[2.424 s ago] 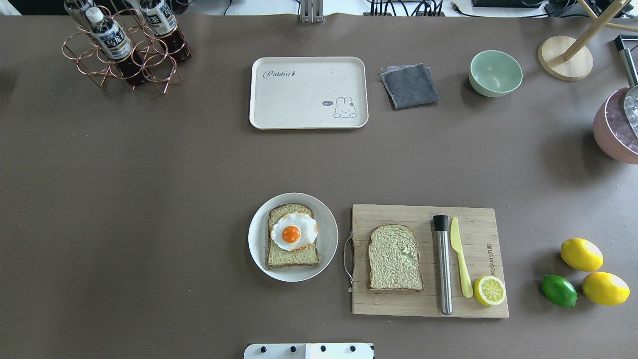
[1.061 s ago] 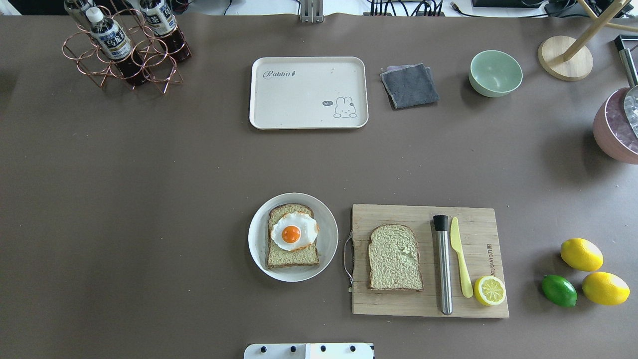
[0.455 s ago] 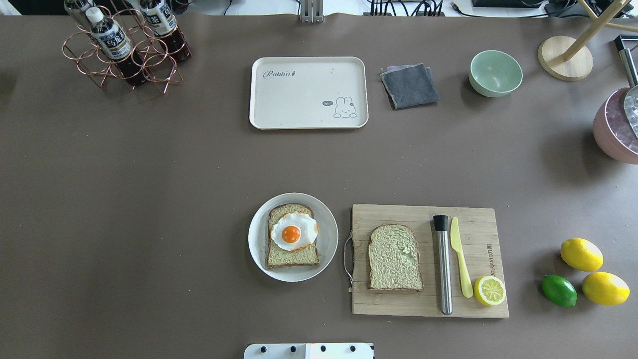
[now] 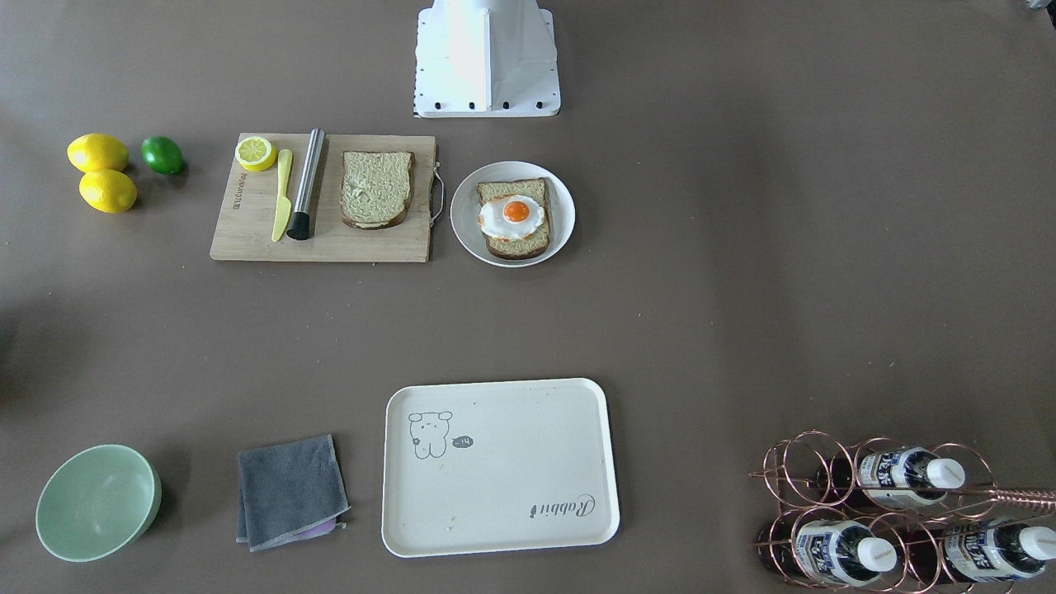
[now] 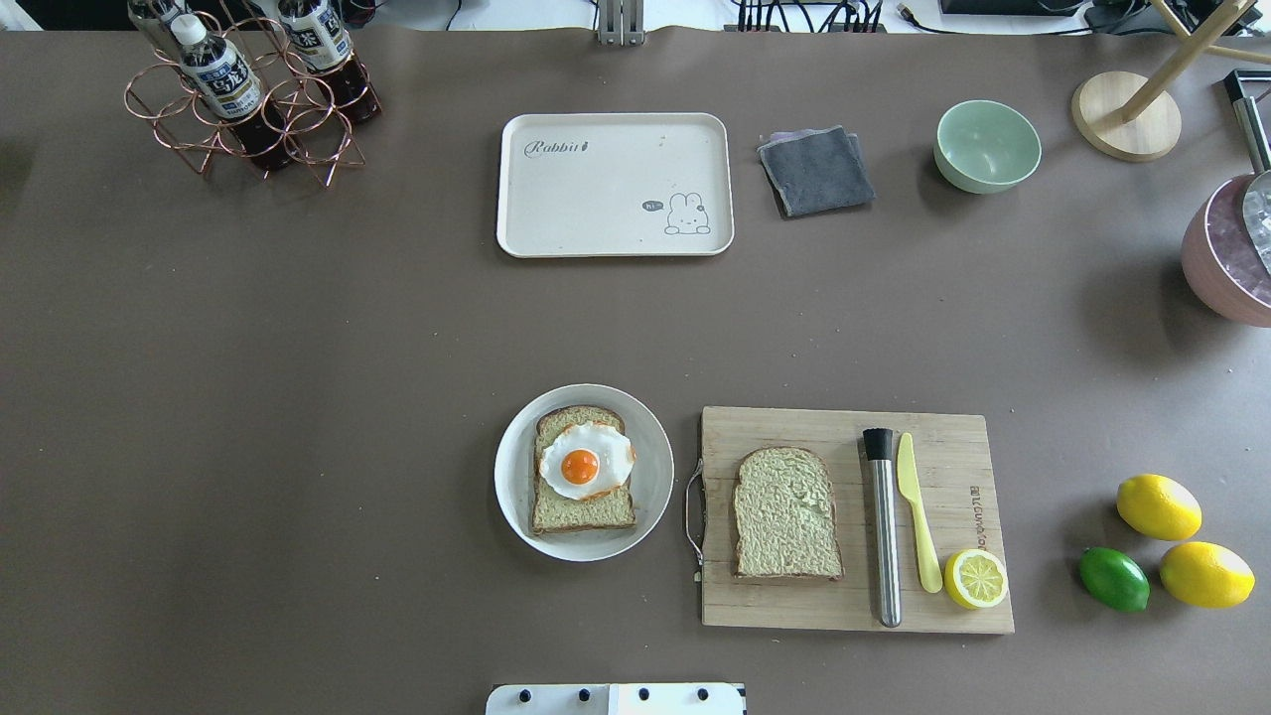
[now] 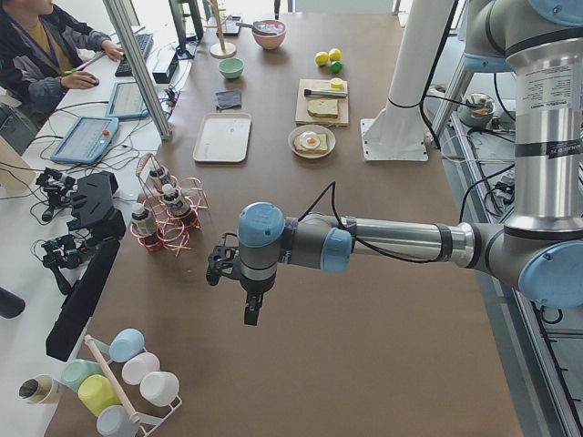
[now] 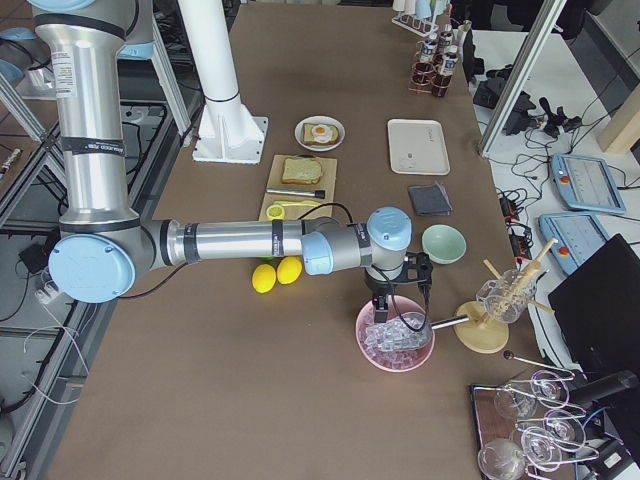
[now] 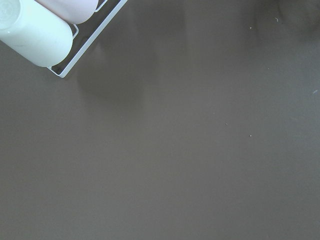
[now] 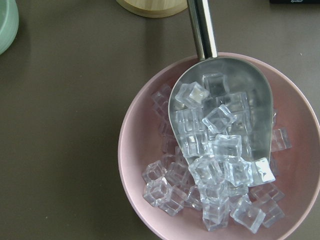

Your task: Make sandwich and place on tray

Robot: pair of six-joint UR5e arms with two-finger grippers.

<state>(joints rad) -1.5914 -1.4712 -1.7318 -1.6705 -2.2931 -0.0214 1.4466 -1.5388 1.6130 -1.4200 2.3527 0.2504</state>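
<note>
Nearest me, the plate (image 5: pixel 511 477) holds the half-built sandwich (image 5: pixel 582 497): one bread slice (image 5: pixel 581 514) with the egg (image 5: pixel 586 462) lying on top, yolk up, ready to be capped. Just to its right, the board (image 5: pixel 794 608) carries the second slice (image 5: pixel 786 512) flat and on its own, with a steel rod (image 5: pixel 884 536), a yellow knife (image 5: pixel 918 516) and a lemon half (image 5: pixel 976 579) further right. I judge that this slice has yet to come across onto the egg.

Far across the desk (image 5: pixel 298 397), straight out from the plate, the tray (image 5: pixel 616 184) lies with nothing on it, free for the finished sandwich.

Both my hands are well apart from all this. My left hand (image 6: pixel 250 314) hangs over bare desk near a rack of cups (image 8: pixel 37 32); my right hand (image 7: pixel 384 308) hangs over a pink bowl of ice (image 9: pixel 131 150). Each shows only in a side view, and my wrist cameras catch no fingers, so I cannot tell how far either is open, but both are empty.
</note>
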